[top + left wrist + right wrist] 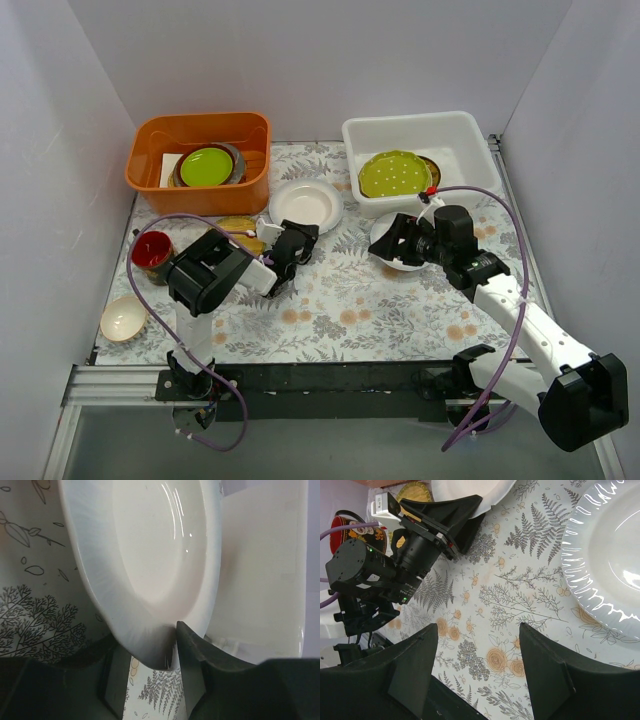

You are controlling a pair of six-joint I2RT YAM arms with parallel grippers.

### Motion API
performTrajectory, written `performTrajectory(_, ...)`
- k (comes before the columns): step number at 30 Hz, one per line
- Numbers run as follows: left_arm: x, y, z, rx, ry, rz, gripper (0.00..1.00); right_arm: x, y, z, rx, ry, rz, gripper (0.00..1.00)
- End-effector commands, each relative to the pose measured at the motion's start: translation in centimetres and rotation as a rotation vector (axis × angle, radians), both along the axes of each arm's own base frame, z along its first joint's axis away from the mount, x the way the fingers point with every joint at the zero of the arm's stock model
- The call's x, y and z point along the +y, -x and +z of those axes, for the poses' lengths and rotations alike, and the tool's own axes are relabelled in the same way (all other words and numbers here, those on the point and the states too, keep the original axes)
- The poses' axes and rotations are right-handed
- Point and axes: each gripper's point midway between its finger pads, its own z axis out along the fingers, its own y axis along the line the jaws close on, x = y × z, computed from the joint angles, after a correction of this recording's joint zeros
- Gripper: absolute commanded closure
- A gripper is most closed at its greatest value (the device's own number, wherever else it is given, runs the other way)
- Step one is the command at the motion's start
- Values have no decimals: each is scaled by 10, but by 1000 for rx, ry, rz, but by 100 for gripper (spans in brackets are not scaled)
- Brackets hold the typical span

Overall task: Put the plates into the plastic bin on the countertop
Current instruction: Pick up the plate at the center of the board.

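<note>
A white plate lies on the countertop to the right of the orange tub. My left gripper is closing on its near rim, one finger on the inner face and the other under the edge. A second white plate with a ribbed rim lies before the plastic bin. My right gripper hovers open beside it, holding nothing. A lime green dotted plate leans inside the bin. A woven yellow plate lies left of my left gripper.
An orange tub at the back left holds a plain green plate on grey dishes. A red mug and a cream dish sit at the left edge. White walls enclose three sides.
</note>
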Motion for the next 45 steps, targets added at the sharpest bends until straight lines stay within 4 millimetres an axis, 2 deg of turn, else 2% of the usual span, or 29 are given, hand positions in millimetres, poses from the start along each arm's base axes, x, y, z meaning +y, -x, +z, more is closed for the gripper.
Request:
performTrajectory(1, -2, -8, 16, 117, 552, 208, 66, -1, 3, 3, -22, -3, 20, 27)
performTrajectory(6, -3, -8, 14, 123, 570, 202, 81, -3, 5, 1, -18, 2, 19, 27)
performTrajectory(9, 0, -7, 15, 123, 573, 207, 83, -4, 6, 0, -16, 2, 15, 27)
performTrajectory(16, 11, -1, 22, 124, 582, 233, 99, -4, 5, 3, -17, -5, 14, 27)
performTrajectory(20, 17, 7, 27, 131, 604, 237, 100, -4, 7, 1, -12, -7, 17, 27)
performTrajectory(24, 11, 13, 41, 110, 591, 167, 100, -3, 8, 2, -11, -14, 16, 27)
performTrajectory(32, 0, 54, 72, 73, 678, 30, 100, -2, 9, 4, -11, -30, 20, 27)
performTrajectory(35, -4, 65, 75, 83, 626, -8, 100, -1, 10, 3, -5, -34, 22, 27)
performTrajectory(41, -2, 85, 98, 52, 532, -76, 100, -2, 12, 2, -3, -35, 23, 26)
performTrajectory(42, -2, 88, 103, 37, 533, -91, 100, -1, 12, 3, -4, -38, 27, 26)
performTrajectory(43, 2, 91, 117, 0, 547, -102, 100, -1, 13, 2, 0, -38, 31, 25)
performTrajectory(45, 3, 95, 123, -18, 510, -126, 100, 0, 14, 3, 0, -45, 37, 23)
